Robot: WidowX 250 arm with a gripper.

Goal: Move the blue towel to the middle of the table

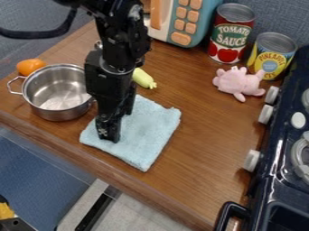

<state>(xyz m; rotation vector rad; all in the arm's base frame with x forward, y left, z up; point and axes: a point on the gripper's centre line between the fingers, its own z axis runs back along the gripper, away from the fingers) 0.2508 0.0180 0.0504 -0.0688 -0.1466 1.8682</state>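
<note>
- The blue towel [152,131] lies on the table [208,155] near the metal pot [57,92].
- The hand [110,131] is at it (spread, not pinching).
- Too shallow a grip could drop it.

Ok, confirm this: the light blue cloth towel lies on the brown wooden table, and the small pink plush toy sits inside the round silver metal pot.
Not quite: the camera view shows the pink plush toy on the table, outside the metal pot. The towel does lie on the table.
</note>
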